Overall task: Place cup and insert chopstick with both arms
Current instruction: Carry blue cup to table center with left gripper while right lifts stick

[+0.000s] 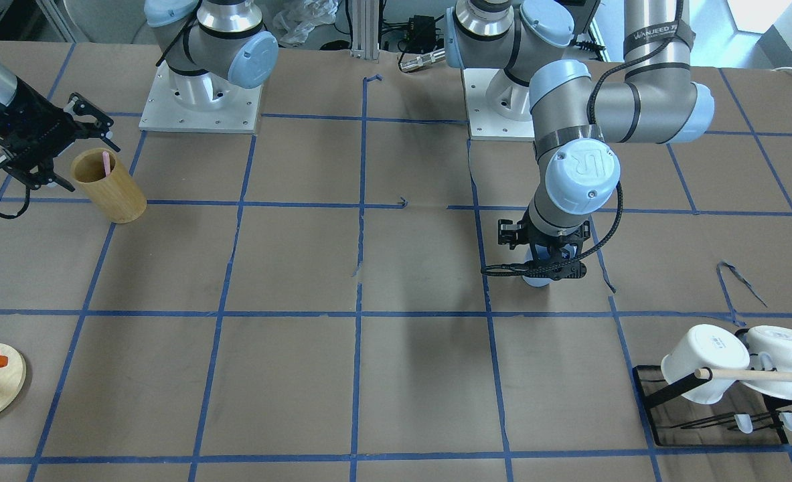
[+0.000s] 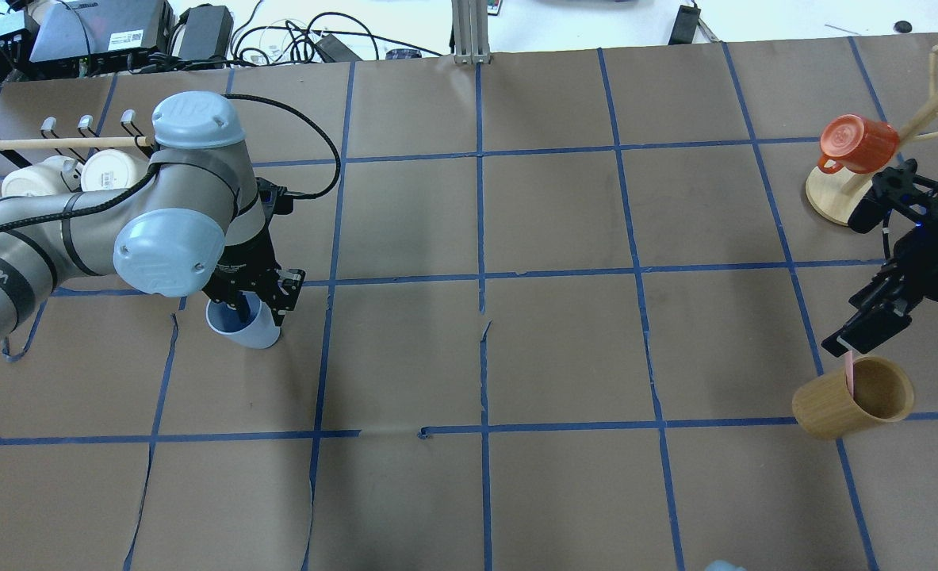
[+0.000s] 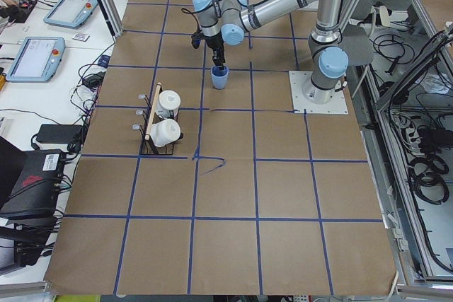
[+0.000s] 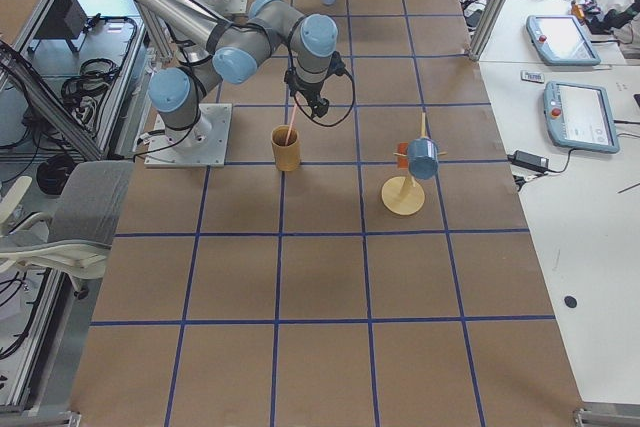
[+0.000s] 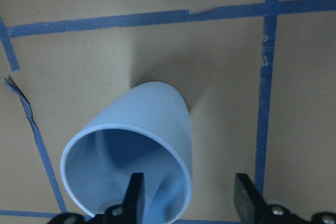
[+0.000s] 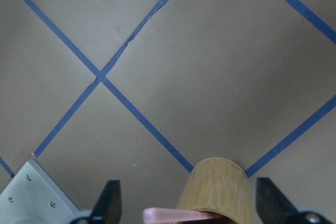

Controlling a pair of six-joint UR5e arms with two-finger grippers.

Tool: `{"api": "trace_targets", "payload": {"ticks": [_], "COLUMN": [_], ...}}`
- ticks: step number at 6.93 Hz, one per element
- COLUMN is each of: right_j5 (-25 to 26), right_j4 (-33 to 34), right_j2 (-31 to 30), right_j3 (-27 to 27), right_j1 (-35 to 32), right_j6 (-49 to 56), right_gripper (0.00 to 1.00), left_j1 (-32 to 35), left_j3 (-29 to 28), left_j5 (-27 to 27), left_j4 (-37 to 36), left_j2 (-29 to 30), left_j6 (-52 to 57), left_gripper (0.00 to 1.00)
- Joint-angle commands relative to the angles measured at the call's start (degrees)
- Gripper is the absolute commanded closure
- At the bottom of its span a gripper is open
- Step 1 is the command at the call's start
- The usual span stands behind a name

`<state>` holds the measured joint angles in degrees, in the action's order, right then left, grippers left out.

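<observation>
Left gripper (image 5: 188,195) is released, one finger inside the light-blue plastic cup (image 5: 152,114), one outside; the cup looks light and slippery, so pinch its rim wall gently.

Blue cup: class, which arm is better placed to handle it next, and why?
Left. The left gripper straddles the cup's rim, one finger inside and one outside, jaws open. The right gripper is far across the table, open over the holder with the chopstick.
</observation>
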<state>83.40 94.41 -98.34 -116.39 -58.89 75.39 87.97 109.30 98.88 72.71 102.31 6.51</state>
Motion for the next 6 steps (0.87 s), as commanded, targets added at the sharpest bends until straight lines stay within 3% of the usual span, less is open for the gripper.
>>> {"api": "trace_targets", "payload": {"ticks": [1, 2, 4, 5, 6], "right_j5": [0.0, 0.2, 2.3, 2.3, 2.3], "right_j4": [0.5, 0.6, 0.7, 0.3, 0.1], "right_j2": [0.3, 0.2, 0.2, 0.1, -0.1], "right_j3": [-0.7, -0.5, -0.1, 0.5, 0.6], "right_j1": [0.0, 0.0, 0.0, 0.0, 0.0], "right_j6": [-0.2, -0.9, -1.3, -1.3, -2.6], "right_gripper": [0.34, 0.55, 0.59, 0.68, 0.68], "left_j1": [0.0, 0.0, 0.7, 1.4, 4.7], "left_j3": [-0.1, -0.1, -1.6, -3.1, -4.9], "left_j5": [-0.2, -0.2, -1.4, -6.4, -8.1], "left_j4": [-0.1, -0.2, -0.2, 0.4, 0.7], "left_j2": [0.0, 0.0, 0.3, 0.4, 0.5], "left_j6": [1.3, 1.2, -0.8, -5.2, -10.0], "left_gripper": [1.0, 1.0, 1.0, 1.0, 1.0]}}
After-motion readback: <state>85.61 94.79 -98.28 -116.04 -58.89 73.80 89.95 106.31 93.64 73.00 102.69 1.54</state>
